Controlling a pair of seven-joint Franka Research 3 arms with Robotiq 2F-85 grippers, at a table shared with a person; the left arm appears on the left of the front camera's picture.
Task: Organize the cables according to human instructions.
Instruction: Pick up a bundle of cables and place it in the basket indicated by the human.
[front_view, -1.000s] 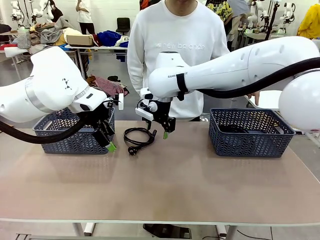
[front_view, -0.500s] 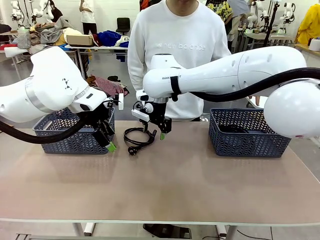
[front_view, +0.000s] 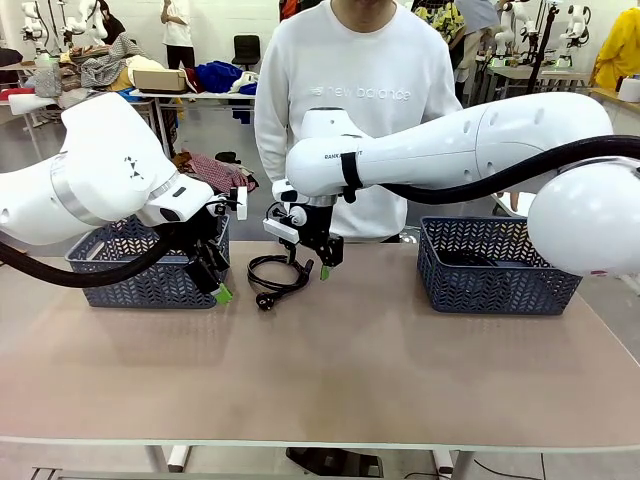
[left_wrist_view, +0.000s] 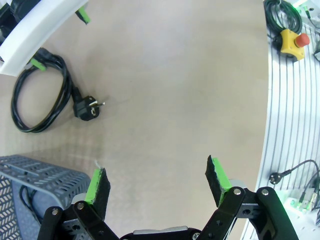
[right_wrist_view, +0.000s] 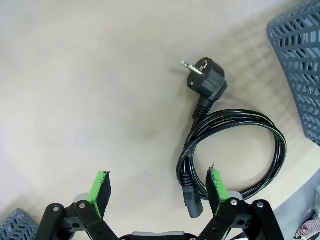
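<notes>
One coiled black cable (front_view: 278, 272) lies on the tan surface (front_view: 360, 370) at about 11 o'clock from the surface's middle in the front view, between the two grey-blue baskets and nearer the left basket (front_view: 140, 268). Its round chunky plug (front_view: 265, 300) sits at the coil's near edge, pointing toward the robot's side; in the right wrist view the same plug (right_wrist_view: 207, 80) lies at 1 o'clock, with two pins showing, and a smaller connector (right_wrist_view: 192, 204) ends the cord at 5 o'clock. The right gripper (front_view: 312, 262) hangs just over the coil's far right edge, its fingers spread wide and holding nothing; in its own view one green pad (right_wrist_view: 216, 184) stands over the loop of cord, whether touching it I cannot tell, while the other pad is over bare surface. The left gripper (front_view: 216, 282) hangs beside the left basket's right corner, at 9 o'clock from the cable, its fingers likewise wide apart and empty, with bare surface between them in the left wrist view (left_wrist_view: 157, 186). That view shows the cable (left_wrist_view: 40, 95) at 10 o'clock and a dark cord (left_wrist_view: 27, 206) inside the basket at 8 o'clock. The right basket (front_view: 498, 265) stands at 3 o'clock, with something dark inside. A person in a white sweatshirt (front_view: 350, 95) stands at the far side.
</notes>
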